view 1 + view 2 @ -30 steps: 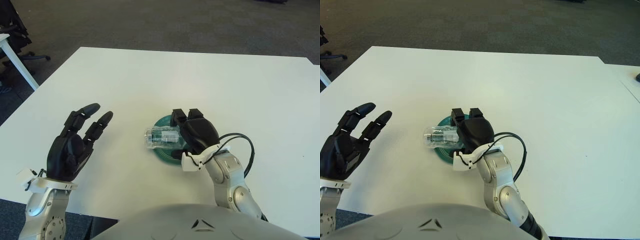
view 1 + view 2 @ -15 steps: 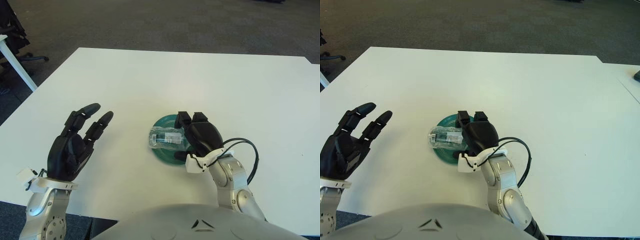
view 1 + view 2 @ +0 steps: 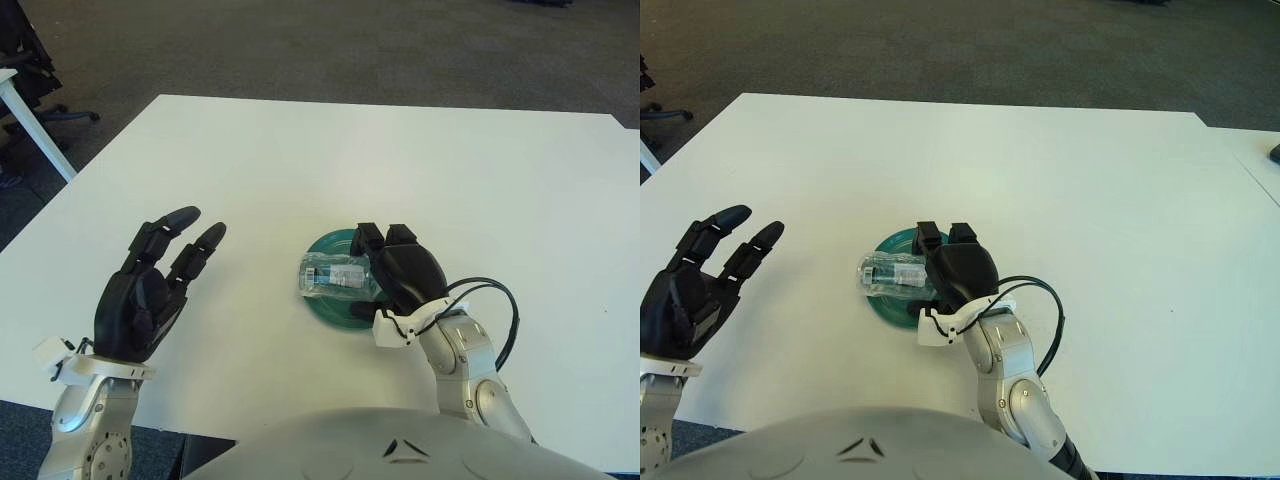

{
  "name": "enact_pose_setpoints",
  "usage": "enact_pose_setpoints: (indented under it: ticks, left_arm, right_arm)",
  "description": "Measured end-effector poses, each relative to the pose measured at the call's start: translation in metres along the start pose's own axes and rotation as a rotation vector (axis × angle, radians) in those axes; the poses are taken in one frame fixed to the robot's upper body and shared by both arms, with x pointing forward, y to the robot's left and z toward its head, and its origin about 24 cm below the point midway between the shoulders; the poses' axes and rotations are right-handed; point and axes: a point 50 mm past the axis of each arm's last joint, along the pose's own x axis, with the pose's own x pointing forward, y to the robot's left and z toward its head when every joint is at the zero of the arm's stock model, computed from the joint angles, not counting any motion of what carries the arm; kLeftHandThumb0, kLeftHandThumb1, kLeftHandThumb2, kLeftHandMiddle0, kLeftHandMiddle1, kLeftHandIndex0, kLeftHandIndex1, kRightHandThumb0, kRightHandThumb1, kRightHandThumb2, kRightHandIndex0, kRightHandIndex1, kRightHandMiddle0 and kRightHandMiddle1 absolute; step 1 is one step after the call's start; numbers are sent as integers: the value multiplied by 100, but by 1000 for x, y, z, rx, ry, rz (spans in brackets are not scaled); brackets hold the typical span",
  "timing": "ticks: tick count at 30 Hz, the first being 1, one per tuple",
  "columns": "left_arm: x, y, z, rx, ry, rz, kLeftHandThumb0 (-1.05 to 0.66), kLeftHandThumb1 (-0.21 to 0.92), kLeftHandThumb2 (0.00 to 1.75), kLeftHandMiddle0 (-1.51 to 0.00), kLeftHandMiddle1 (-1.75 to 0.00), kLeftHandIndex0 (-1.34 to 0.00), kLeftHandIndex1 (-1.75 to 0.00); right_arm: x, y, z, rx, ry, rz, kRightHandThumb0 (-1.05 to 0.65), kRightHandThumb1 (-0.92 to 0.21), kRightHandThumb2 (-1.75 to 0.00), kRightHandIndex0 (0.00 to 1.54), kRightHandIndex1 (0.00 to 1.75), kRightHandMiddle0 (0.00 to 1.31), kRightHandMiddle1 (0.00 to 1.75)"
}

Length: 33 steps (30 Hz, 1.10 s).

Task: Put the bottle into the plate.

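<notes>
One clear plastic bottle [image 3: 330, 276] lies sideways over one round teal plate [image 3: 330, 305] on the white desk [image 3: 420, 170], grasped by the right hand [image 3: 400, 272]; the left hand [image 3: 150, 290] is spread, holding nothing.

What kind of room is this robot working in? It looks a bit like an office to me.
Probably an office or lab. A big plain white table stands on dark grey carpet, and a wheeled office chair sits beside another white desk at the far left.
</notes>
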Motion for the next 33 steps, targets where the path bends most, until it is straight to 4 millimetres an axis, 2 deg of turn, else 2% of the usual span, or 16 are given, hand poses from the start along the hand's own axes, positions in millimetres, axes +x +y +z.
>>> enact_pose_setpoints:
  ticks: [9, 10, 12, 16, 21, 33]
  left_arm:
    - [-1, 3, 2, 10, -4, 10, -61, 92, 48, -41, -29, -9, -110]
    - [-1, 4, 3, 12, -3, 10, -65, 92, 57, -37, -27, -6, -105]
    - [-4, 7, 0, 5, -6, -26, -69, 92, 66, -34, -25, -3, -100]
    - [-10, 13, -5, -2, 6, -74, -72, 92, 73, -32, -23, -1, -97]
    - [-16, 17, -8, -3, 26, -73, -73, 92, 76, -31, -22, 0, -95]
    - [-20, 24, -2, 23, 31, -55, -72, 92, 77, -31, -21, 0, -93]
  right_arm:
    - [-2, 2, -4, 9, 24, 5, -35, -50, -116, 127, 175, 107, 175]
    - [-3, 2, -5, 10, 26, 4, -36, -50, -116, 128, 175, 108, 175]
    - [-2, 2, -6, 13, 32, -8, -37, -50, -116, 128, 175, 109, 175]
    - [-1, 3, -9, 23, 49, -32, -38, -51, -116, 129, 175, 109, 175]
    - [1, 7, -14, 44, 72, -39, -39, -51, -116, 128, 175, 109, 175]
    - [1, 16, -19, 68, 102, -55, -39, -52, -115, 127, 175, 110, 175]
